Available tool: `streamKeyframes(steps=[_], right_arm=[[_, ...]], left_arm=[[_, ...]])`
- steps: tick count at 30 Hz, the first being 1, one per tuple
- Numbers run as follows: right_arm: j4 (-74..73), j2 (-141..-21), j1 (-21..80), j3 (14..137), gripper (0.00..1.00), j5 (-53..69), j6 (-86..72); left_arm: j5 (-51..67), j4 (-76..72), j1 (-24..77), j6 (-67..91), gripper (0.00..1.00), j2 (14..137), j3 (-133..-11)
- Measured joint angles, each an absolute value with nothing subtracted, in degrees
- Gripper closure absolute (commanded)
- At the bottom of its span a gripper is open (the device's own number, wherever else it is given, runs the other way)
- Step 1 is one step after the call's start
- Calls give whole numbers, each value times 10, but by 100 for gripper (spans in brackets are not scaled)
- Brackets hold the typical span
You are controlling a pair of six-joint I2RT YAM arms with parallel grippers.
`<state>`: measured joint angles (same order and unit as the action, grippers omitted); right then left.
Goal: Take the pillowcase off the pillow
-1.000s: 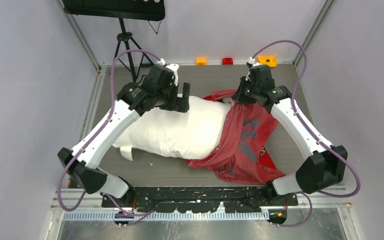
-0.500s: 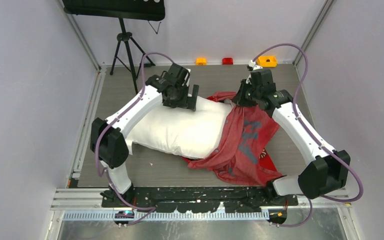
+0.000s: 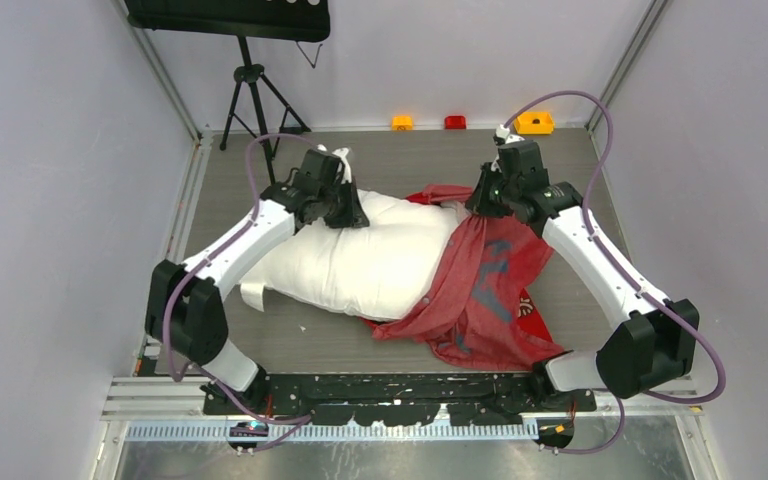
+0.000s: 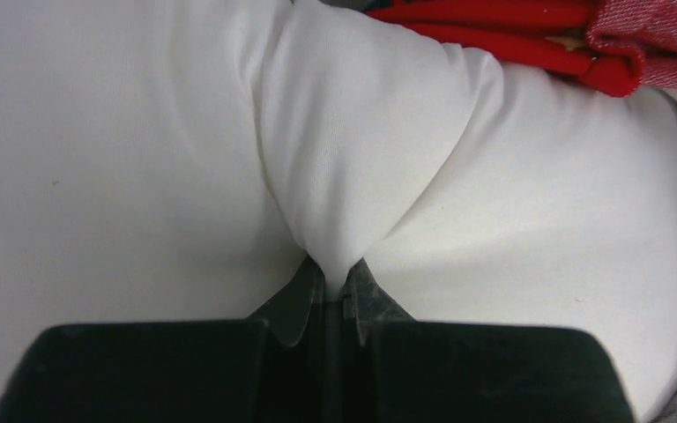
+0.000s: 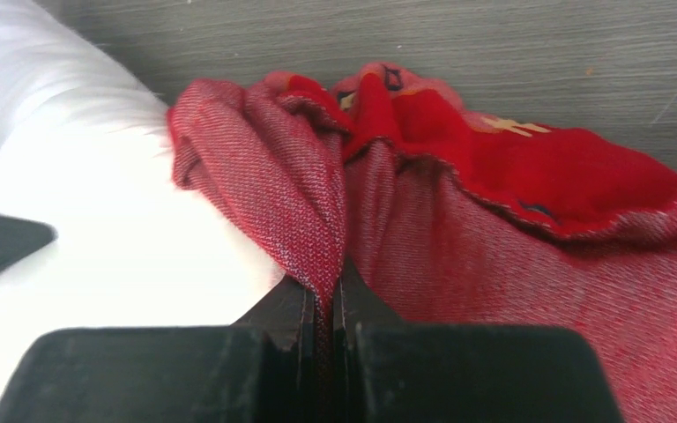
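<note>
Right gripper clamped on a fold of the pillowcase, dull reverse side showing, taken at the far edge where the cloth meets the pillow; left gripper shut on a pinch of the pillow's white cover, tented into a ridge near its far side.

Pillowcase lies bunched over the pillow's right end and spills onto the table toward the near right; the rest of the pillow is bare, small tag at its left end.

Judged handling: cloth limp and light, coarse weave, should not slip from the pads; it will drag and bunch rather than slide cleanly; best held at the open hem. Pillow soft, bulky, probably light; a pinch catches only skin and may pull free; likely to follow the case unless anchored on its bare part, well away from the cloth.

Beyond: tripod at far left; three small coloured blocks along the far edge.
</note>
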<state>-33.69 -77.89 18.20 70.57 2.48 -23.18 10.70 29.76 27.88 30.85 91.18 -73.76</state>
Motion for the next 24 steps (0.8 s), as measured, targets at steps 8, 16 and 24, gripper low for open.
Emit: streamKeyframes(steps=[8, 16, 24], right_arm=[[-361, -774, 185, 709, 100, -100, -255], [-362, -733, 183, 709, 100, -110, -332], [-376, -723, 183, 716, 100, -106, -349]], left_arm=[[110, 312, 207, 315, 100, 774, -683], [167, 299, 101, 369, 100, 636, -581], [175, 305, 71, 388, 100, 575, -557]])
